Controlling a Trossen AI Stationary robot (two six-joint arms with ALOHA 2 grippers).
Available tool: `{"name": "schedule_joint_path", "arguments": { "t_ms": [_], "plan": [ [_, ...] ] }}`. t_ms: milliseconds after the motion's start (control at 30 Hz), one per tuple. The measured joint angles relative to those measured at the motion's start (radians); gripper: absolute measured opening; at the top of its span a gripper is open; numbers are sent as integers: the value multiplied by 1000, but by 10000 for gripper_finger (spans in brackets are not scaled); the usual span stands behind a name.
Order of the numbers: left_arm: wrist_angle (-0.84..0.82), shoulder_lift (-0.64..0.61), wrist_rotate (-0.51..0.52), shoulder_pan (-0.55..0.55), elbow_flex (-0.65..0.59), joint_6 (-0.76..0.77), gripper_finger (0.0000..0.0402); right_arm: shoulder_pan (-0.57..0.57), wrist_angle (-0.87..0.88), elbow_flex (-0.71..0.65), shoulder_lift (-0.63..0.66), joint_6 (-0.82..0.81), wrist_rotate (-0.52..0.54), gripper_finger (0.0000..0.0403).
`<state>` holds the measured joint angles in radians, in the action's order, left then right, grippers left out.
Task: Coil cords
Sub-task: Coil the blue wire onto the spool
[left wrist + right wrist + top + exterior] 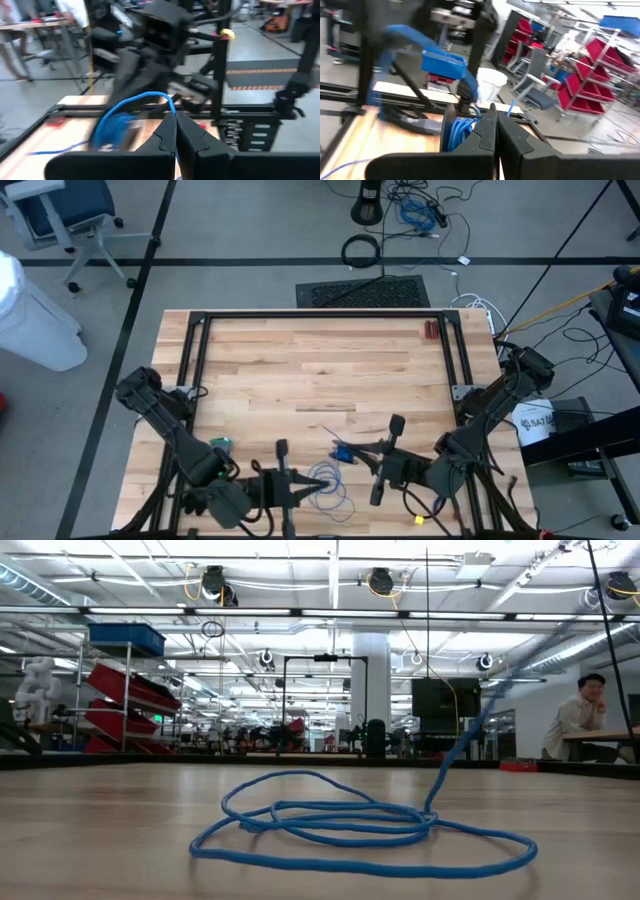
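The cords are one thin blue wire. Its loose loops [330, 485] [340, 825] lie flat on the wooden table near the front edge. One strand [462, 745] rises off the table. A small coiled bundle [342, 452] [114, 131] [460, 129] is held above the table at my right gripper [352, 452] [495, 125], which is shut and points toward the table's left. My left gripper [312, 485] [175, 125], shut, points toward the right, facing it across a short gap. A strand arcs between the two. My left gripper pinches a single strand of the blue wire [172, 109] between its two shut fingertips, coming level from the table's left. From there the strand arcs over to the bundle. My right gripper is shut on the coiled bundle's edge [470, 124], level from the table's right; its own fingers hide the exact spot. The bundle is lifted clear of the table.
A black metal frame [320, 315] runs around the table top, with posts at both sides. A small red object [430, 330] lies at the far right and a green one [220, 443] near the left arm. A person [588, 718] sits beyond the table.
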<state>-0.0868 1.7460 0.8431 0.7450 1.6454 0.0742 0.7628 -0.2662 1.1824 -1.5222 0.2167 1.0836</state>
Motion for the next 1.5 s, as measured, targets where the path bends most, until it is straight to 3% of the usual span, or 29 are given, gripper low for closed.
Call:
{"name": "schedule_joint_path", "arguments": {
  "t_ms": [167, 1000, 1500],
  "plan": [
    [73, 35, -94, -43, 0, -32, 2, -7, -6, 0, -9, -6, 22, 0],
    [75, 128, -192, -149, -1, 21, 2, -12, -80, 0, -12, -29, 21, 0],
    [-56, 134, -207, -150, -1, 23, 2, 66, -266, 0, -8, 163, 60, 0]
  ]
}}
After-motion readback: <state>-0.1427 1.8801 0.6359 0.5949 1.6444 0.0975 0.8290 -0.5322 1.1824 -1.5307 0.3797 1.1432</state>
